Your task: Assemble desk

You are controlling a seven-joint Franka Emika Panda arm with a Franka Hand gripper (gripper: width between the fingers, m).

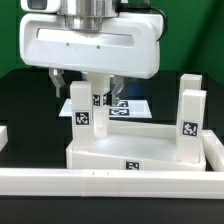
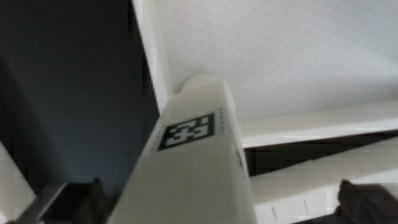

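Observation:
The white desk top [image 1: 160,158] lies rim-up on the black table, with tagged square legs standing on it. One leg [image 1: 82,110] stands at the exterior view's left, a second leg [image 1: 103,95] just behind it, and a third leg [image 1: 190,112] at the right corner. My gripper [image 1: 84,92] hangs over the left leg, open, a finger on each side of it. In the wrist view that tagged leg [image 2: 191,135] runs up between the dark fingertips [image 2: 64,200] with a gap on both sides. The gripper [image 2: 210,205] holds nothing. The desk top [image 2: 294,70] fills the space behind the leg.
A long white rail [image 1: 100,182] edges the table in front of the desk top. The marker board [image 1: 135,104] lies flat behind the legs. Black table surface [image 1: 25,105] shows at the exterior view's left.

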